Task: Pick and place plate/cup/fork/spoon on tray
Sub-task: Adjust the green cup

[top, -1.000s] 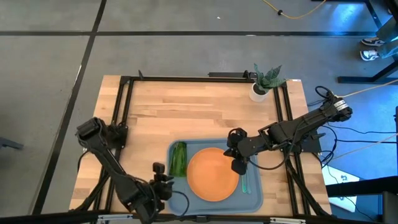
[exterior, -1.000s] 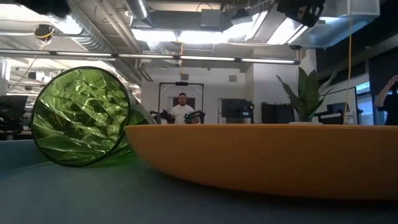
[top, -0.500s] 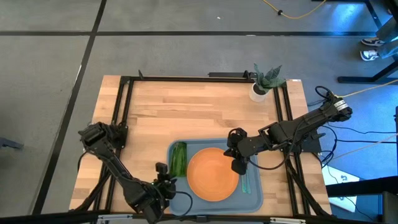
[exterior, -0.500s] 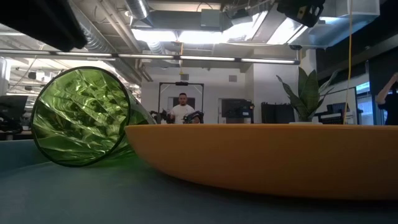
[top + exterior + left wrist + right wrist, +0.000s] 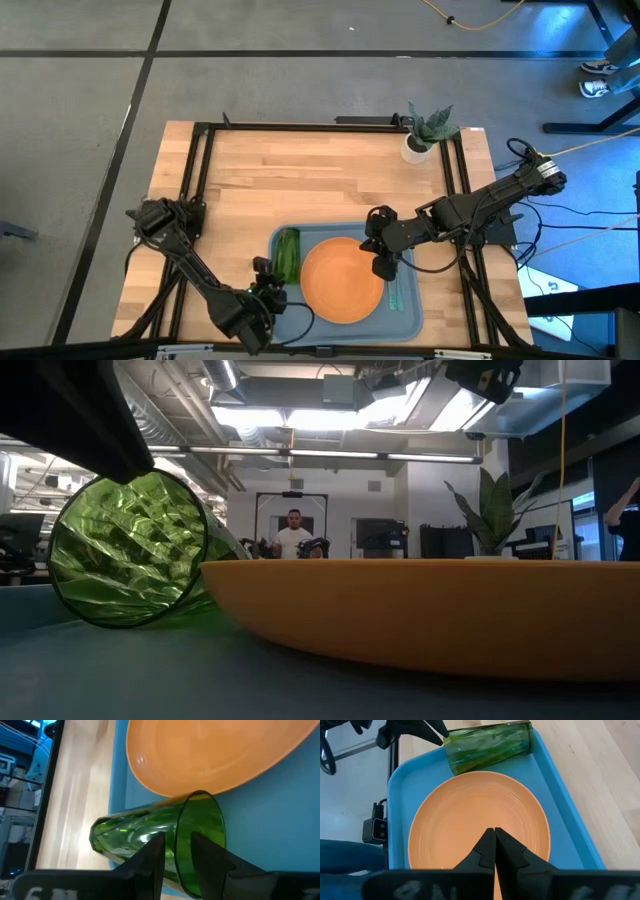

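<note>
Tray (image 5: 410,322) holds toppled cup (image 5: 150,837) beside left gripper's (image 5: 175,855) jaws.

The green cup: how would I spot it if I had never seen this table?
Find the blue tray at the near edge of the wooden table. An orange plate fills its middle, and the cup lies on its side along the plate's left edge. It is the only see-through green thing there; the other green is a leafy plant at the far corner.
</note>
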`<action>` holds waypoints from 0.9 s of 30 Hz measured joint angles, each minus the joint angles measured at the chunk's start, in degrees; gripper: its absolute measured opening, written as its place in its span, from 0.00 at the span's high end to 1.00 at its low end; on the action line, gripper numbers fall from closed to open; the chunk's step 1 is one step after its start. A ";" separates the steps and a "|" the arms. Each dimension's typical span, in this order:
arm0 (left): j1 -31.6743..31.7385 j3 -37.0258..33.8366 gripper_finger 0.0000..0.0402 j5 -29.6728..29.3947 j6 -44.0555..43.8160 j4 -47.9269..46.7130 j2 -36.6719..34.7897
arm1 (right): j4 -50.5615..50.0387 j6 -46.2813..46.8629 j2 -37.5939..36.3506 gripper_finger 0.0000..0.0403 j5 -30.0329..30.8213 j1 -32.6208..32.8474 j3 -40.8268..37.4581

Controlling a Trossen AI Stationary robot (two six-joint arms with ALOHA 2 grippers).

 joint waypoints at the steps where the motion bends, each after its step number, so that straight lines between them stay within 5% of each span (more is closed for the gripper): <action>1: 0.00 0.00 0.79 -0.43 0.00 -0.39 0.09 | 0.00 0.00 0.00 0.99 0.00 0.01 0.00; 27: 3.79 -2.60 0.79 -1.63 0.02 -2.39 0.05 | 0.01 0.43 0.00 0.99 -0.46 -0.03 0.00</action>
